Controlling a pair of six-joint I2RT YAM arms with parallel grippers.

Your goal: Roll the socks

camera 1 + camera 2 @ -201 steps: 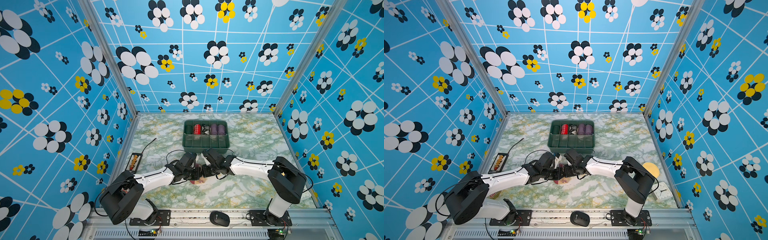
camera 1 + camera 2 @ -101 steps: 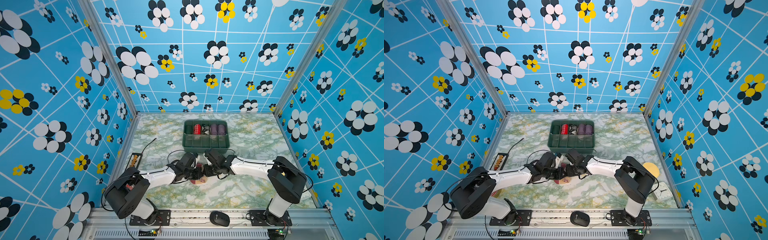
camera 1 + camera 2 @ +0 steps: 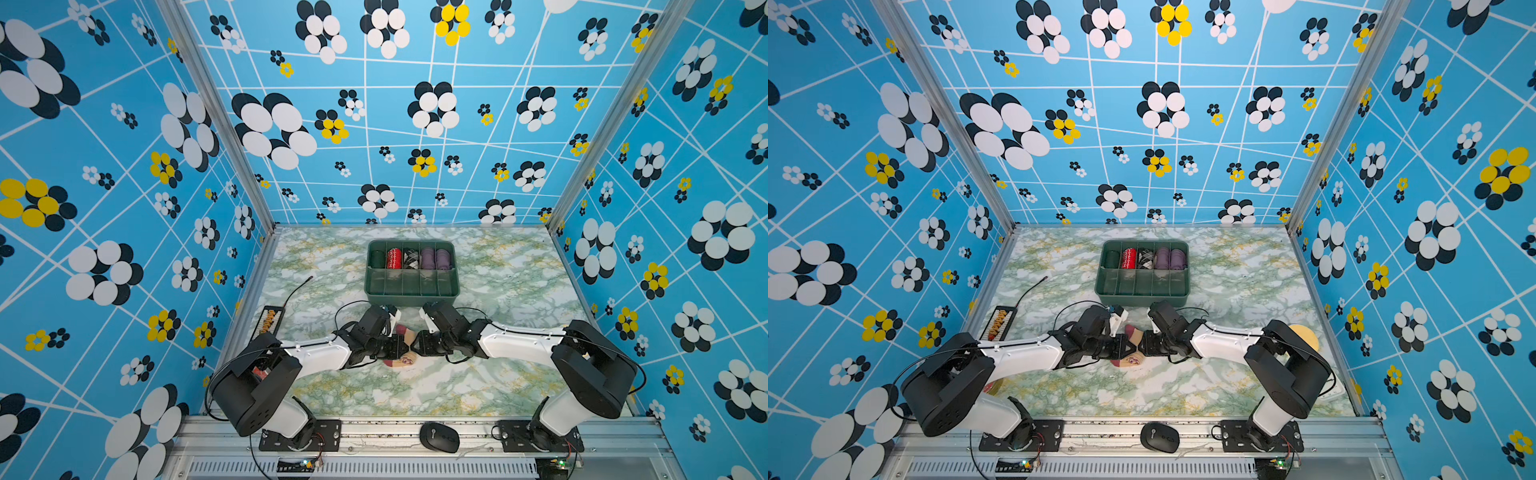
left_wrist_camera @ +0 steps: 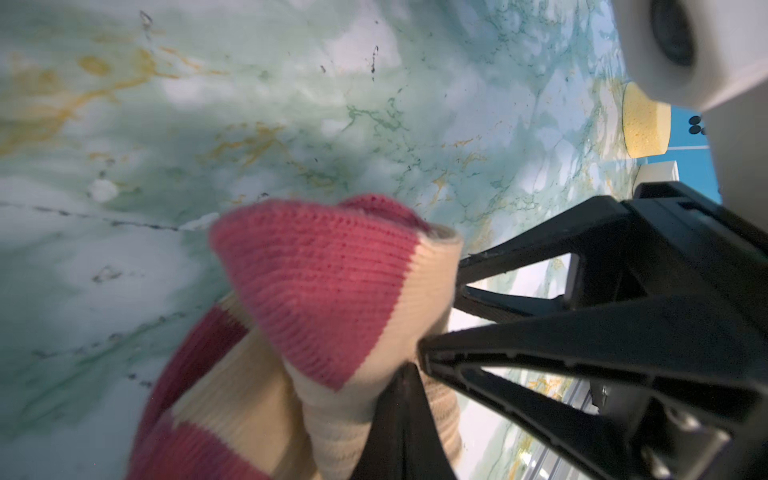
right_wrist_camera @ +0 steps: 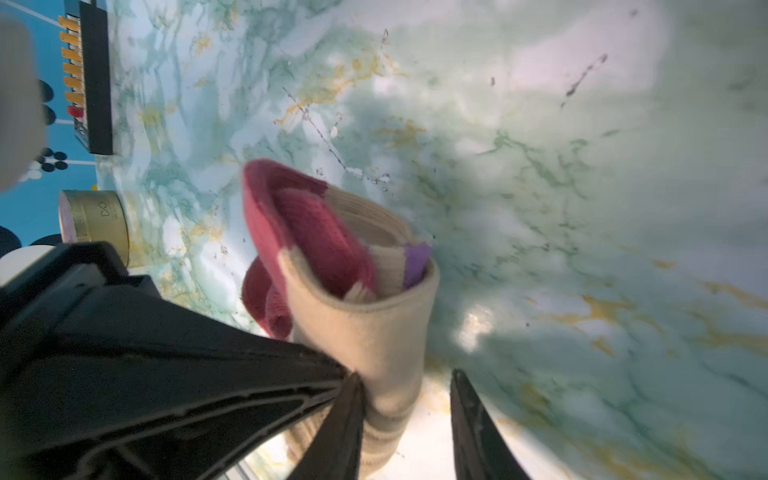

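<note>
Socks (image 3: pixel 406 360) are sitting near the middle of the table (image 3: pixel 498 374), just in front of the tray (image 3: pixel 411 293). They are bunched into a loose, partly rolled bundle between the two grippers. In both top views the grippers are meeting at the bundle from either side.

The left gripper (image 4: pixel 401 415) is pinching the tan fabric, its jaws closed tight on the socks, and a maroon part is folding over beyond the grip.

The right gripper (image 5: pixel 403 386) is standing partly open around the tan end of the socks. One finger (image 5: pixel 340 415) is touching the fabric, while a gap of bare table is showing between the fabric and the opposite finger.

In the right wrist view a purple stripe is peeking from the open end of the bundle. Whether the bundle is resting on the table or hanging just above it cannot be told.
</note>
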